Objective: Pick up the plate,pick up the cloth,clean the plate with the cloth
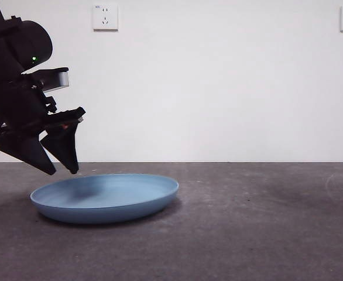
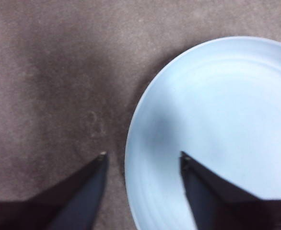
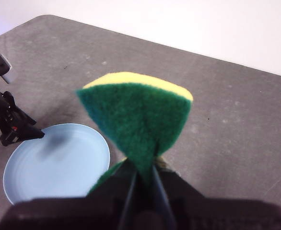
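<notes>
While your left gripper [image 1: 66,171] hangs over the far-left rim of the plate [image 1: 110,198], its arm comes in from the upper left of the front view, big and dark, pitched so the jaws point down and a little toward the plate's middle. Jaws spread, nothing between them. From the left wrist view you see one jaw tip over bare table [image 2: 49,81] and the other over the plate's [image 2: 217,129] inner surface, so the rim runs through the gap between them. In the front view the tips sit just above the rim; you cannot tell whether either one touches.

Your right gripper [image 3: 143,175] is up high, well apart from the plate, looking down across the table. Its jaws are pressed onto the cloth [image 3: 138,117], a yellow sponge with its dark green scouring face toward the camera. The sponge stands upright out of the jaws, pinched at its lower end so it narrows there and fans out above. A strip of yellow shows along its top edge.

Room to move: the light-blue plate lies flat on the dark grey table with open surface all around it. In the right wrist view the plate [image 3: 59,163] sits below and to one side of the sponge, with the left gripper [image 3: 28,134] at its edge. The table's far edge and rounded corner meet a white wall [image 1: 218,88]; two wall sockets [image 1: 105,17] show high on it in the front view.
</notes>
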You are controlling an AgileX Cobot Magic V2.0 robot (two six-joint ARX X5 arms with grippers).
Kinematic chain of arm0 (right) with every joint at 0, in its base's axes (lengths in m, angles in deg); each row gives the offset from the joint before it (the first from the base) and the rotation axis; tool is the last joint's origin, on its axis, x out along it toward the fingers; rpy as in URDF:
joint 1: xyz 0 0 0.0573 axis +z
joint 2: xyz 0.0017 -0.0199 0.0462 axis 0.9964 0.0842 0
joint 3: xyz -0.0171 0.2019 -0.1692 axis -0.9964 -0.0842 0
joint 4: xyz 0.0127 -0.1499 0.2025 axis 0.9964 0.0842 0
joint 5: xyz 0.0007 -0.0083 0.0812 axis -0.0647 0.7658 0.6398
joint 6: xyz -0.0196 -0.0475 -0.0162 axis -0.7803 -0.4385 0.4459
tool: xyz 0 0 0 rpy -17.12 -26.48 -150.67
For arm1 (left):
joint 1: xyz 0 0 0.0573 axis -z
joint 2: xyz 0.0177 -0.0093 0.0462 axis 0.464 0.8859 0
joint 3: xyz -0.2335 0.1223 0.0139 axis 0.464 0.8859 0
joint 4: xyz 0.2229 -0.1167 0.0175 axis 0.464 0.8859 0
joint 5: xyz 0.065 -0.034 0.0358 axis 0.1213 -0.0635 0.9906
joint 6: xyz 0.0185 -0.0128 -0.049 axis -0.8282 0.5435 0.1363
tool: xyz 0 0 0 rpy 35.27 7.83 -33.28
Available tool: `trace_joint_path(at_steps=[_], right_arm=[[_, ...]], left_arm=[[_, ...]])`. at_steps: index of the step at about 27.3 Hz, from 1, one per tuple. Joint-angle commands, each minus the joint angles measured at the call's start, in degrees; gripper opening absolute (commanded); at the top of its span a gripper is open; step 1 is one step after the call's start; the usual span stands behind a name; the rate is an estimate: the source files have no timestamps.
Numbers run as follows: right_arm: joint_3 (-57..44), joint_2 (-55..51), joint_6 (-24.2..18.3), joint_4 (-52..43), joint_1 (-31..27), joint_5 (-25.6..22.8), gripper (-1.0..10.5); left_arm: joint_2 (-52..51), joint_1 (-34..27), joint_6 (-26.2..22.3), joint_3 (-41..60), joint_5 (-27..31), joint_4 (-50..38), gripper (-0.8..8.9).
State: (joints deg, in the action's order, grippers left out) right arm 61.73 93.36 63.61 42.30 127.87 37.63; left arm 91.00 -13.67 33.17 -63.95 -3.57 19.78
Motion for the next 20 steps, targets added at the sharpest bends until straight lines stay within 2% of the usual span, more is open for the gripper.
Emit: trace_joint_path(at_steps=[1,4,7,12,17,20], right_arm=[[-0.3,0.7,0.0,-0.3,0.0,-0.1,-0.2],[-0.3,3.2,1.4,-0.3,-1.1,-0.1,-0.2],[-0.3,7.1,3.0,-0.3,-2.6,0.3,-0.2],[-0.3,15.7,5.2,-0.3,-5.8,1.3,-0.2],[-0.3,26.5,10.4,-0.3,-10.7,11.3,-0.2],[-0.3,34.1,11.4,-0.3,-13.2,16.8,-0.2]], left_arm=[[-0.5,-0.1,3.0,0.5,-0.1,-1.5,4.53],[-3.5,0.0,6.1,0.5,-1.8,-3.3,4.53],[-8.3,0.2,6.4,0.5,-4.6,-3.4,4.53],[-17.6,0.3,6.4,0.5,-4.9,-1.8,4.53],[-29.9,0.3,7.9,0.5,-4.9,0.4,4.4],[-39.5,0.3,9.2,0.5,-5.2,2.4,4.4]])
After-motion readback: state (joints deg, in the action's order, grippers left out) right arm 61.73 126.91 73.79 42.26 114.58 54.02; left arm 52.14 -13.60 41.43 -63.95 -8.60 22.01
